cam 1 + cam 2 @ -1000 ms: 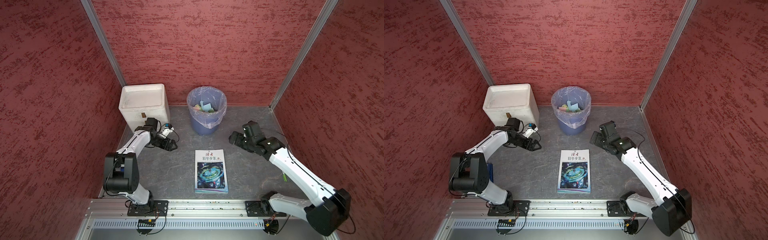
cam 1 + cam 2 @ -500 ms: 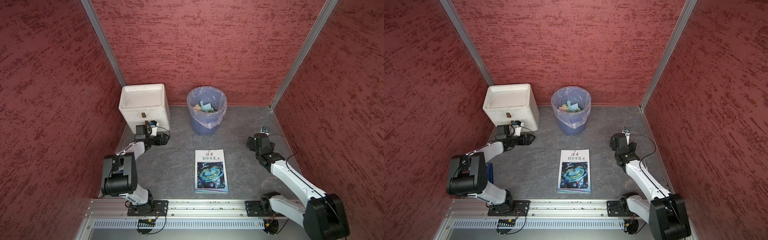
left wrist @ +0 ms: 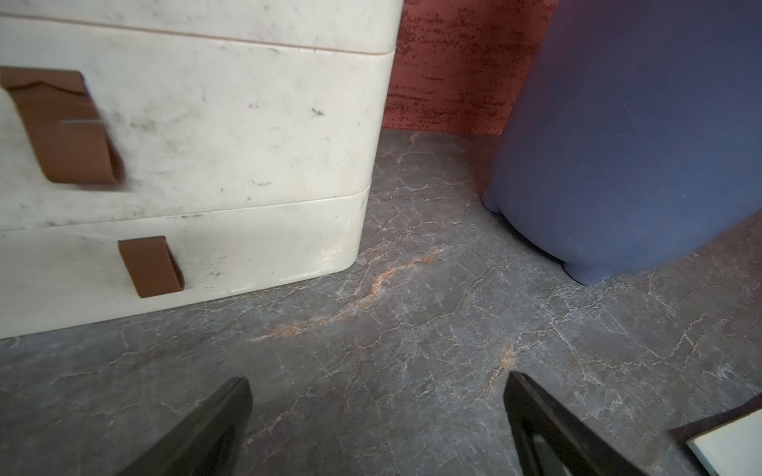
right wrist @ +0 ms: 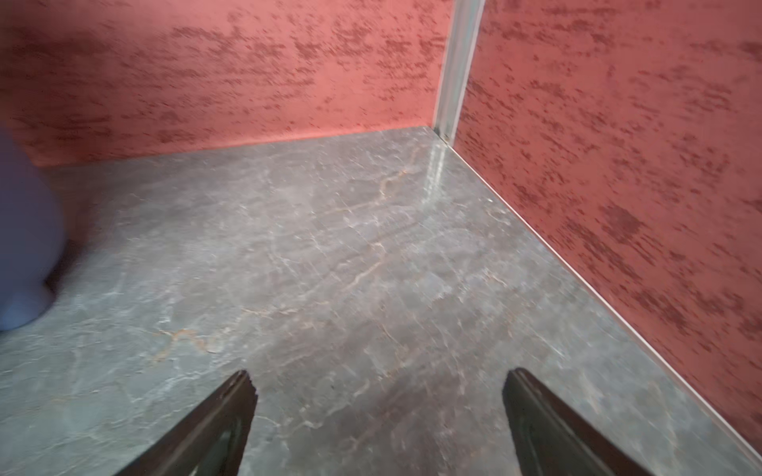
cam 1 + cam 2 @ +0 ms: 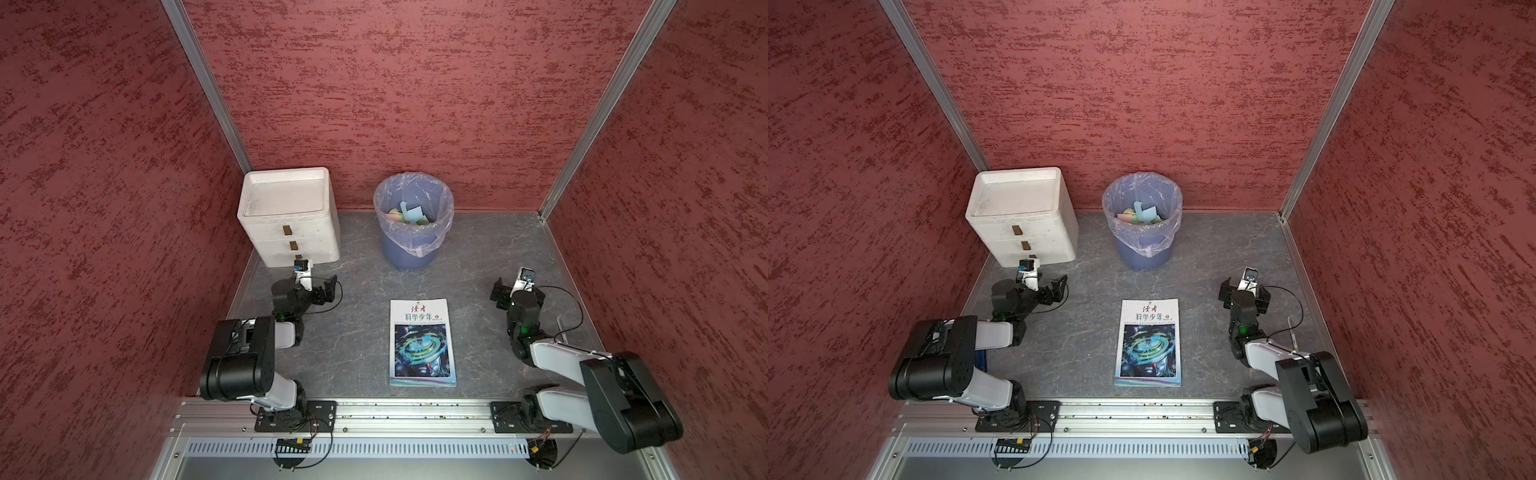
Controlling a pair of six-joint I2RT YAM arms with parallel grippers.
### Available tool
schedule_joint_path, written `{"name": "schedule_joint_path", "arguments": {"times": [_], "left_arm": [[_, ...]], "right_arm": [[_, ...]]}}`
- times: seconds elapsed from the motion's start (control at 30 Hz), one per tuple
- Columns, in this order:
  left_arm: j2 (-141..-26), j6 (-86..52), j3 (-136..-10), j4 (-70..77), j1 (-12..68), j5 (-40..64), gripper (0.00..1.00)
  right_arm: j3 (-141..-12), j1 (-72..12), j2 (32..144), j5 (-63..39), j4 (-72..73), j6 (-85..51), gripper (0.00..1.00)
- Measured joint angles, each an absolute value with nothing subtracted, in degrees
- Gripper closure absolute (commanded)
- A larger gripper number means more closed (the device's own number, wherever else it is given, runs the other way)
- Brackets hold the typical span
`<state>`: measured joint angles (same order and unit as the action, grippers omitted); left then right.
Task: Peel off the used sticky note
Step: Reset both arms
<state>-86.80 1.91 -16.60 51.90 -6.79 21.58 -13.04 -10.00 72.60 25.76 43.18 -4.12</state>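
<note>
1. The book (image 5: 422, 343) (image 5: 1149, 343) lies flat and cover up on the grey table (image 5: 353, 332), between the two arms.
2. Beyond the book's far edge stands the blue bin (image 5: 409, 257) (image 5: 1144, 257) with a clear liner. Blue, green and pink paper slips (image 5: 409, 214) (image 5: 1142, 214) lie inside it.
3. I cannot tell whether any of those slips is the used sticky note.
4. Beyond the book and off to its left, the white drawer unit (image 5: 291, 216) stands in the corner.
5. The left gripper (image 5: 326, 291) (image 3: 377, 381) hangs low over the table to the left of the book's far end, just in front of the drawer unit. Its fingers (image 3: 206, 428) are spread wide, with only bare table between them.
6. The right gripper (image 5: 1244, 293) (image 4: 377, 377) hangs to the right of the book's far end and faces the far right corner. Its fingers (image 4: 548, 424) are also fully spread and hold nothing.
7. Neither gripper touches the book.
</note>
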Motion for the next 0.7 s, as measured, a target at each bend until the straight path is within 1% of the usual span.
{"name": "schedule_joint_path", "arguments": {"times": [0.1, 0.23, 0.37, 0.47, 0.6, 0.7], "left_arm": [[-87.35, 2.28, -15.68, 54.35, -4.21, 17.43, 0.00], [-87.35, 2.24, -19.75, 53.12, -2.92, 13.67, 0.00], [-87.35, 2.13, -21.30, 53.08, -3.31, 11.49, 0.00], [-87.35, 2.13, -21.30, 52.62, -3.31, 11.14, 0.00], [-87.33, 2.13, -21.30, 52.36, -3.31, 10.55, 0.00], [-87.33, 2.13, -21.30, 52.29, -3.31, 10.33, 0.00]], "right_arm": [[-13.02, -9.89, 73.08, 21.93, 48.18, -1.61, 0.02], [-13.15, -9.23, 75.75, 16.84, 53.08, 1.52, 0.01], [-14.41, -7.29, 86.43, 12.58, 59.92, 3.05, 0.02], [-16.95, -5.56, 89.71, 10.63, 56.47, 2.74, 0.02], [-21.12, -2.07, 89.32, 6.96, 54.52, 1.50, 0.01], [-21.37, -1.32, 89.03, 5.93, 54.35, 0.99, 0.02]]}}
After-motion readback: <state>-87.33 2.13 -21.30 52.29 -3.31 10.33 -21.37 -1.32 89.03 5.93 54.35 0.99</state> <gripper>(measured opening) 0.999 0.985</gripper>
